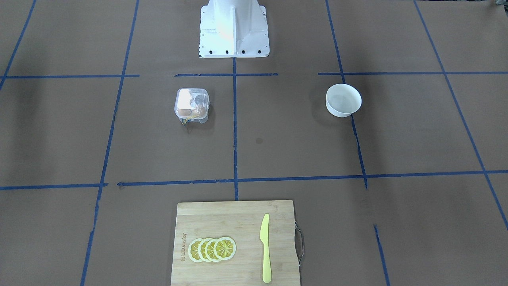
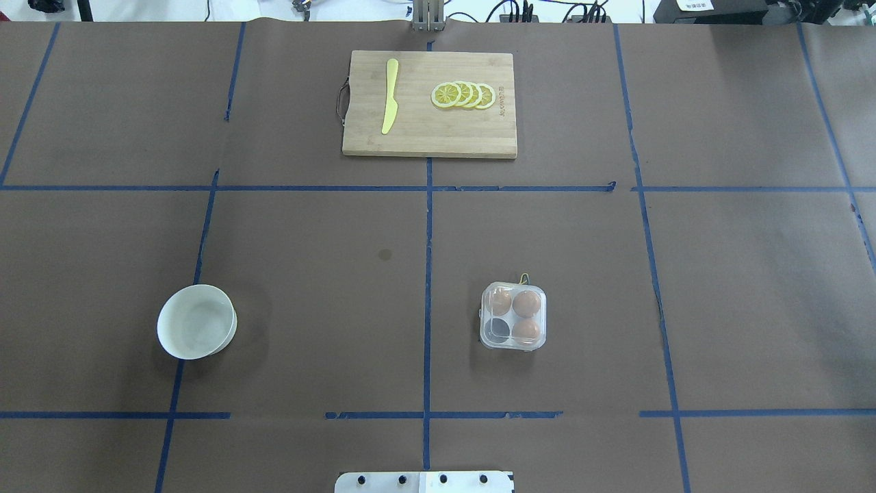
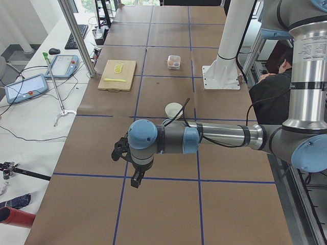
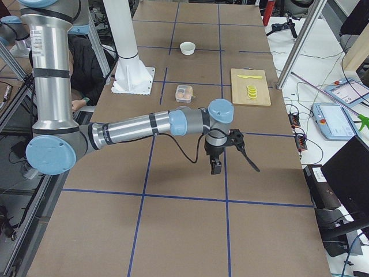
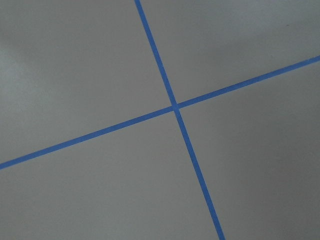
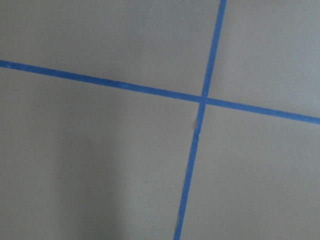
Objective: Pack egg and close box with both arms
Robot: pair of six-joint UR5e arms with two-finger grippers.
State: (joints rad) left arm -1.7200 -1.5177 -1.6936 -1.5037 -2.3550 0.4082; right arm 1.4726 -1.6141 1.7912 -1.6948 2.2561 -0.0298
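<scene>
The box (image 2: 513, 316) is a small clear carton on the table right of the centre line, and its lid lies down over the cells. Three brown eggs (image 2: 526, 303) sit in it; the near-left cell looks dark and empty. The box also shows in the front view (image 1: 191, 104). I cannot tell which of the eggs is the task's egg. My left gripper (image 3: 121, 149) hangs over bare table far from the box. My right gripper (image 4: 245, 154) does the same at the other end. Both are open. Both wrist views show only paper and tape.
A round white bowl (image 2: 197, 322) stands empty on the left side. A wooden cutting board (image 2: 430, 137) at the far edge holds a yellow knife (image 2: 390, 96) and lemon slices (image 2: 463, 95). The white pedestal base (image 1: 234, 29) stands at the robot's edge. Blue tape lines grid the brown paper.
</scene>
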